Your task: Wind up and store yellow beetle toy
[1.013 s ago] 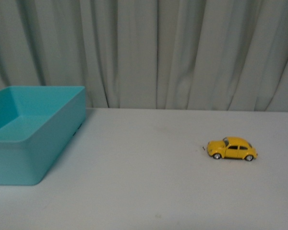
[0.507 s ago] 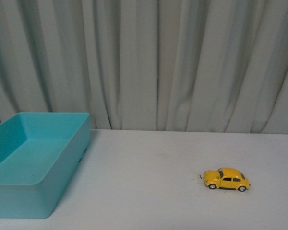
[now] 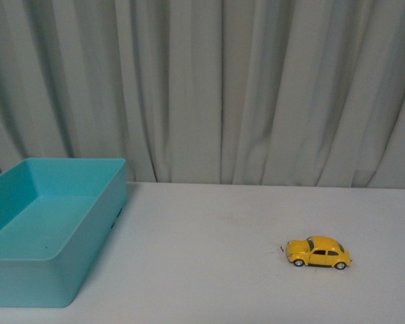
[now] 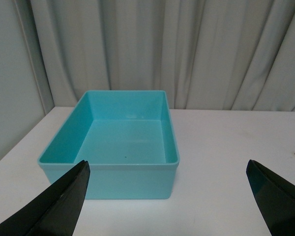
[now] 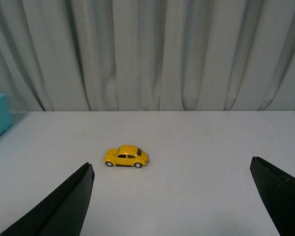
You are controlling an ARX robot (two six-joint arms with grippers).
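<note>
— At the left of the surface, what stands there?
— A teal plastic bin, open-topped; only a tiny dark speck shows on its floor. The left claw hangs in front of it, fingers spread wide.
— And the yellow beetle toy?
— Well to the right of the bin, on its wheels, side-on to the front camera. The right claw, fingers wide apart, hangs short of it; the toy lies ahead, touching neither finger.
</note>
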